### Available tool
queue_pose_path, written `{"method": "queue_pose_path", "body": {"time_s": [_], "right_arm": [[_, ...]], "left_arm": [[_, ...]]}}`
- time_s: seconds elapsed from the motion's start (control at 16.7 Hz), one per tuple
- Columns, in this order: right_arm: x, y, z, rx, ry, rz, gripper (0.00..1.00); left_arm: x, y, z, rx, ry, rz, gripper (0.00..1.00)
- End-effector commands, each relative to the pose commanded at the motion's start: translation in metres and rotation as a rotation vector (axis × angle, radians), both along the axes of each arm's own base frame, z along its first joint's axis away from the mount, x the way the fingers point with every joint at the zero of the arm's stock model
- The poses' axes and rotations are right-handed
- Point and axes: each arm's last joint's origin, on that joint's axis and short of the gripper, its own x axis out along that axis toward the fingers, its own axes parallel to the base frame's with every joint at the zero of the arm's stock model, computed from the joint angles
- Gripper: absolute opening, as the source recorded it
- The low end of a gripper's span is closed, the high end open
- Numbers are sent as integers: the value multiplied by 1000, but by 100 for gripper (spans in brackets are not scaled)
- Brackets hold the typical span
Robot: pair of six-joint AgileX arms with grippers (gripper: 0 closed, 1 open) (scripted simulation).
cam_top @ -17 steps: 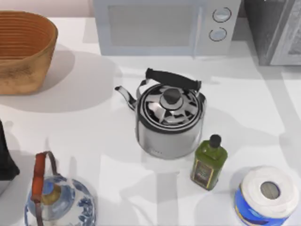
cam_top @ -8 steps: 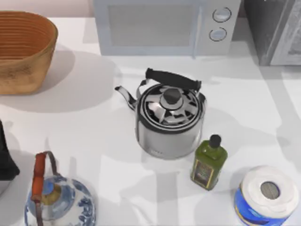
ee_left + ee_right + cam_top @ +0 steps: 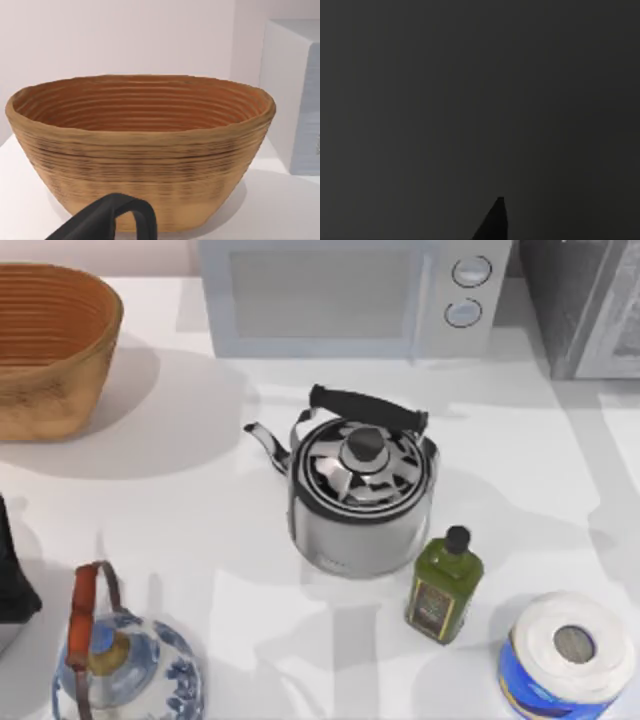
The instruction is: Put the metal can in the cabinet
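Looking down from above, we see our left arm (image 3: 12,570) as a dark shape at the table's (image 3: 200,500) left edge, just above the blue-and-white glass teapot (image 3: 125,670) with its brown handle. In the left wrist view a dark curved part of our left gripper (image 3: 112,220) sits low in front of the woven basket (image 3: 140,150). It touches nothing that we can see, and we cannot tell whether it is open or closed. The basket stands upright at the back left of the table (image 3: 50,345), beside the white microwave (image 3: 350,295).

The right wrist view is dark, so we cannot tell the state of our right gripper, nor what it has hold of. Where the metal can is we cannot tell either.

At the table's middle stands the steel kettle (image 3: 362,495), black handle up. The dark green oil bottle (image 3: 443,585) is just beside it toward the front right, and the blue-wrapped paper roll (image 3: 565,655) is near the front right corner. A dark grey cabinet (image 3: 585,300) stands at the back right.

Against the earlier frames, the kettle, bottle, roll, basket and teapot all lie where they did, and our left arm has not shifted.
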Motion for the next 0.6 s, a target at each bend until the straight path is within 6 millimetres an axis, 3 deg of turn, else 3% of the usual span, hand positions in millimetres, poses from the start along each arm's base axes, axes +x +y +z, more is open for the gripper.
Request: {"method": "queue_pose_path", "body": {"time_s": [0.24, 0.6], "right_arm": [[0, 0, 0, 0, 0, 0, 98], [0, 0, 0, 0, 0, 0, 100]], "left_arm": [[0, 0, 0, 0, 0, 0, 100], [0, 0, 0, 0, 0, 0, 100]]}}
